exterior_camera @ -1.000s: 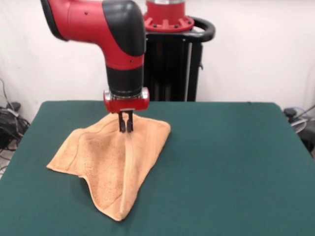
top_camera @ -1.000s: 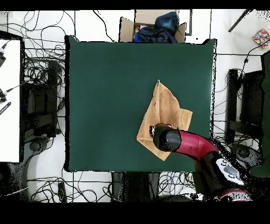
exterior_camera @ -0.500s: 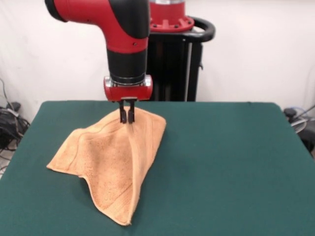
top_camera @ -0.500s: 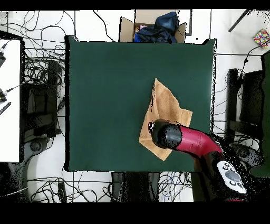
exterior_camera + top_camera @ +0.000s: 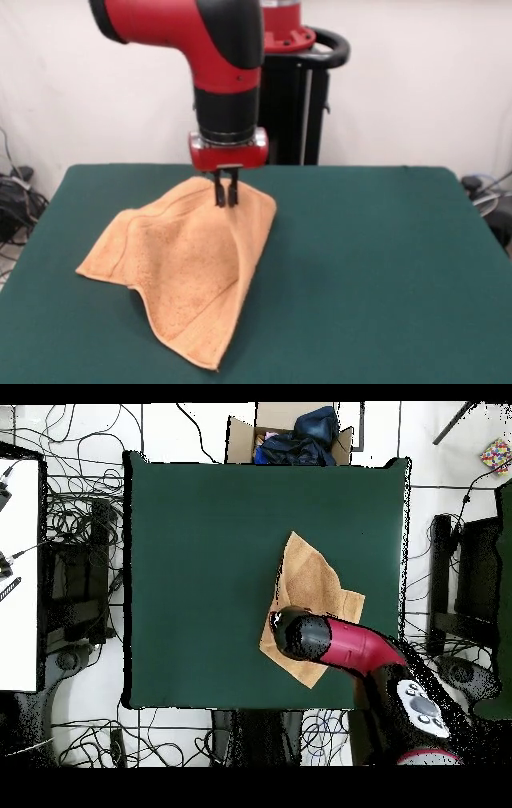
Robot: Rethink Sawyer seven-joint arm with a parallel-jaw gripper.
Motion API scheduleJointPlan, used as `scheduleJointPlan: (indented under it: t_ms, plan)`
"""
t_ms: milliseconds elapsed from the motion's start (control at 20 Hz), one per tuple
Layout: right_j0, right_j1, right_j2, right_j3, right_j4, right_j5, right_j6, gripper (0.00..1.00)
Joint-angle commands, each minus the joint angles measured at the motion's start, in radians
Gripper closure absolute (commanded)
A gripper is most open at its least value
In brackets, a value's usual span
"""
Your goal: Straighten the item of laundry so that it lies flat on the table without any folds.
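The item of laundry (image 5: pixel 186 272) is a light-orange towel on the left half of the green table (image 5: pixel 376 264). It is tented up at its far side, with a ridge running down toward the front corner. My gripper (image 5: pixel 226 198) is shut on the raised peak of the towel. From above, the towel (image 5: pixel 315 589) lies near the table's right side toward the robot's edge of the table (image 5: pixel 200 564), and the red and black arm covers its near part and hides the gripper.
A cardboard box with dark clothes (image 5: pixel 295 434) stands beyond the table's far edge in the overhead view. Cables lie on the floor around the table. A black stand (image 5: pixel 282 104) rises behind the table.
My gripper has moved to the right in the front view, carrying the towel's peak with it. The towel's fold has opened wider.
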Motion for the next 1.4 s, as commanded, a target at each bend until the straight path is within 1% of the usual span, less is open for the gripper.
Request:
scheduleJointPlan:
  t_ms: [50,250,400,550,700,900,1100,1300,1400]
  plan:
    - [0.103,0.092,0.063,0.052,0.096,-0.124,0.313,1.00]
    - [0.172,0.096,0.036,0.078,0.139,-0.174,0.366,1.00]
    - [0.212,0.084,0.024,0.102,0.173,-0.188,0.388,1.00]
    - [0.232,0.071,0.024,0.118,0.205,-0.191,0.389,1.00]
    - [0.238,0.060,0.024,0.131,0.226,-0.192,0.385,1.00]
    - [0.216,0.053,0.041,0.156,0.235,-0.211,0.374,1.00]
    - [0.200,0.039,0.045,0.163,0.241,-0.198,0.354,1.00]
    - [0.186,0.040,0.043,0.158,0.240,-0.190,0.334,1.00]
    - [0.166,0.041,0.022,0.133,0.220,-0.170,0.299,1.00]
